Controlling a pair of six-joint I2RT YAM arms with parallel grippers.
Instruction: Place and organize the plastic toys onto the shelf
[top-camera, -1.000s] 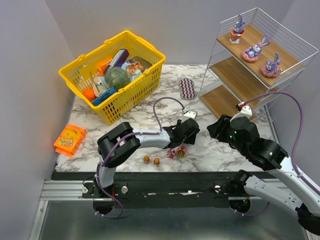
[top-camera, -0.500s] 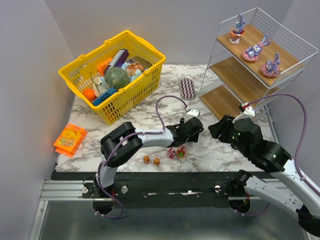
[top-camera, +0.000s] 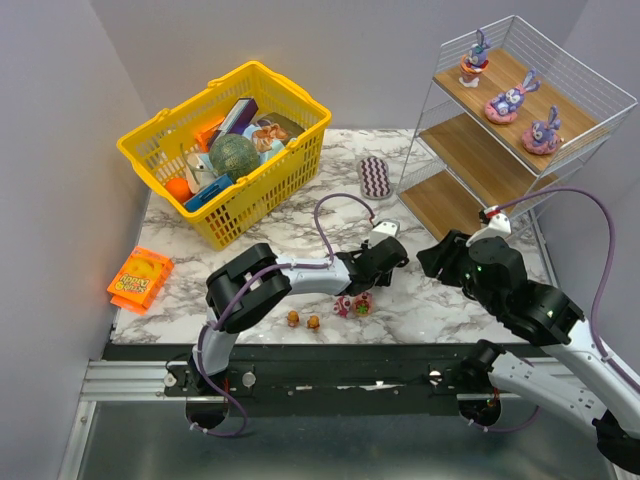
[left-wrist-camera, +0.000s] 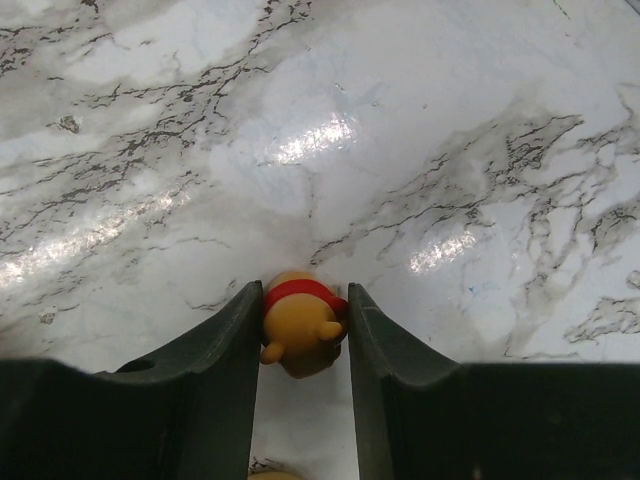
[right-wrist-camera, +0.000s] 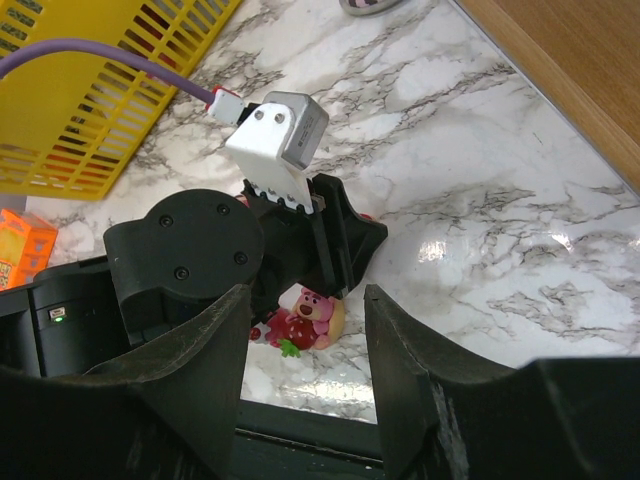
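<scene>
My left gripper (top-camera: 378, 268) is shut on a tiny orange bear with a red shirt (left-wrist-camera: 301, 322), held low over the marble; the bear is hidden in the top view. Two more orange bears (top-camera: 303, 321) lie near the front edge. A cluster of pink and red rounded toys (top-camera: 354, 305) lies just below the left gripper and shows in the right wrist view (right-wrist-camera: 306, 318). Three purple bunnies (top-camera: 508, 100) stand on the top board of the shelf (top-camera: 470, 152). My right gripper (top-camera: 436, 257) is open and empty, right of the left gripper.
A yellow basket (top-camera: 137, 152) full of items stands at the back left. A purple zigzag pad (top-camera: 374, 177) lies by the shelf's foot. An orange packet (top-camera: 139, 279) lies at the left edge. The left arm's cable (top-camera: 335, 205) loops over the table.
My left gripper has closed on the bear. My right arm has stayed almost still.
</scene>
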